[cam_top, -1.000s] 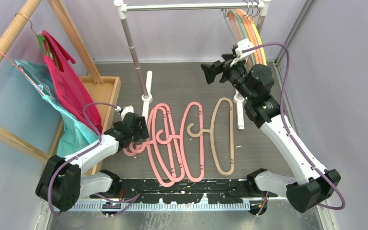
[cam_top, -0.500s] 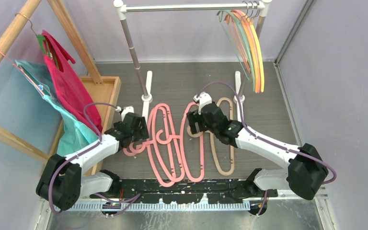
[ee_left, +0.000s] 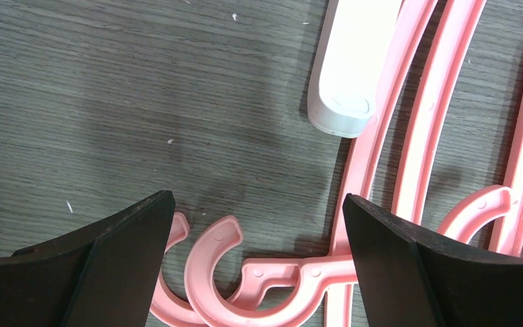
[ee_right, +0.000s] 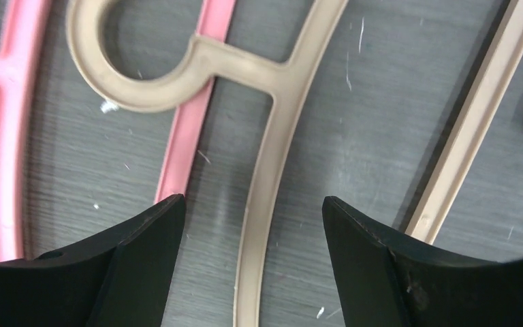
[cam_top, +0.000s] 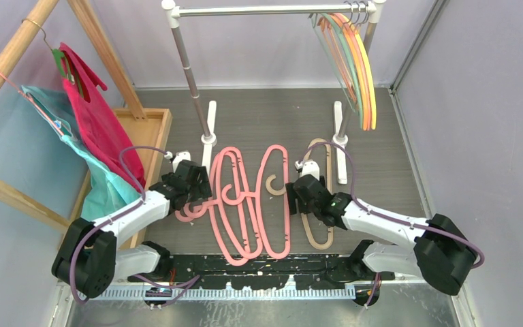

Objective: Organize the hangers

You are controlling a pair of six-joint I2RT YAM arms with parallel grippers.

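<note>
Grey wood-grain tabletop [cam_top: 259, 116] carries a white-and-silver clothes rail [cam_top: 265, 10] across the top of the frame. Thin orange, yellow and grey-green hangers with metal hooks [cam_top: 362, 75] already hang at its upper right. Thick pink plastic hangers [cam_top: 245, 211] lie overlapped at centre, and one beige plastic hanger [ee_right: 262, 177] lies flat just right of them. Its hook rests over the nearest pink bar [ee_right: 191, 122]. Right claw [ee_right: 248, 214] is low over the beige hanger, spread wide and holding nothing, with the beige shoulder bar running between its fingers. Left claw [ee_left: 257, 204] is also wide open and empty, above the pink hooks [ee_left: 208, 272] at centre left. Step in hand looks like the beige pickup. To do it well: drop straight down, keep the finger on the pink side off that bar, and close near the neck so the hanger tips less. Lift until the hook clears the pink, then carry it to the rail.
</note>
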